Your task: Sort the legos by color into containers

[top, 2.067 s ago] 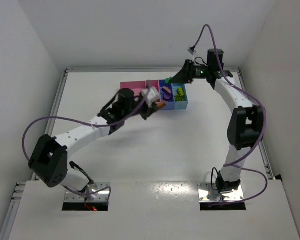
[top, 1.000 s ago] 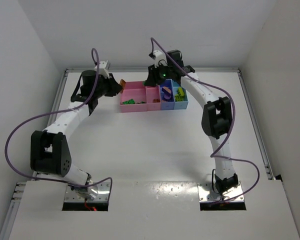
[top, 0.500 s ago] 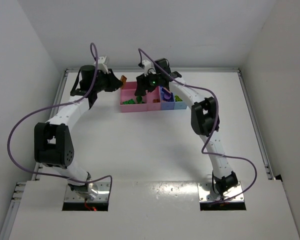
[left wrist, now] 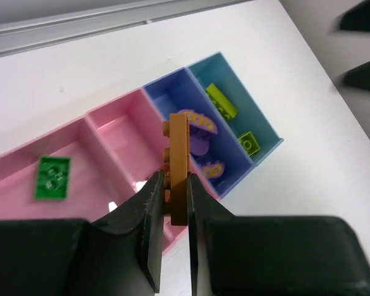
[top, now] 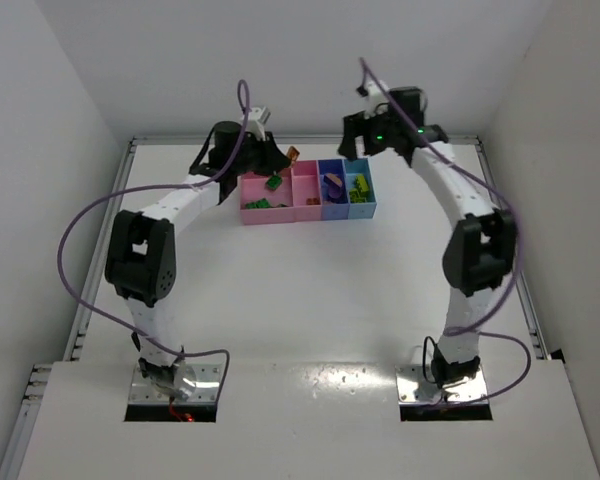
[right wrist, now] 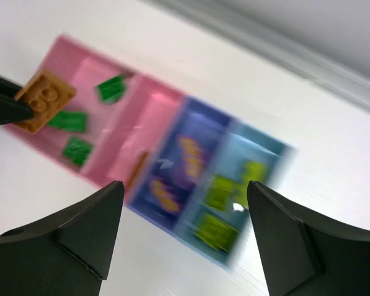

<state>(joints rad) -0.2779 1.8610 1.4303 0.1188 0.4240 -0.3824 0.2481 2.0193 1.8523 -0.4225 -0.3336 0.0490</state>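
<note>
The left gripper (left wrist: 176, 185) is clamped on the orange brick (left wrist: 177, 166), held edge-on above the narrow pink tray (left wrist: 120, 139). Centre the brick over that tray, clear of its walls, lower it, then release. The right gripper (right wrist: 185, 203) hangs spread and empty above the blue end of the row of trays (top: 280, 217); keep it clear

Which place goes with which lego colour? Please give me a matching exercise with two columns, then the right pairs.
Column one:
1. green legos
2. purple legos
3. yellow-green legos
4. orange-brown lego

Column two:
A. in the light blue tray
B. clamped in the left gripper, above the trays
C. in the wide pink tray
D. in the purple-blue tray

Pairs: 1-C, 2-D, 3-A, 4-B
</note>
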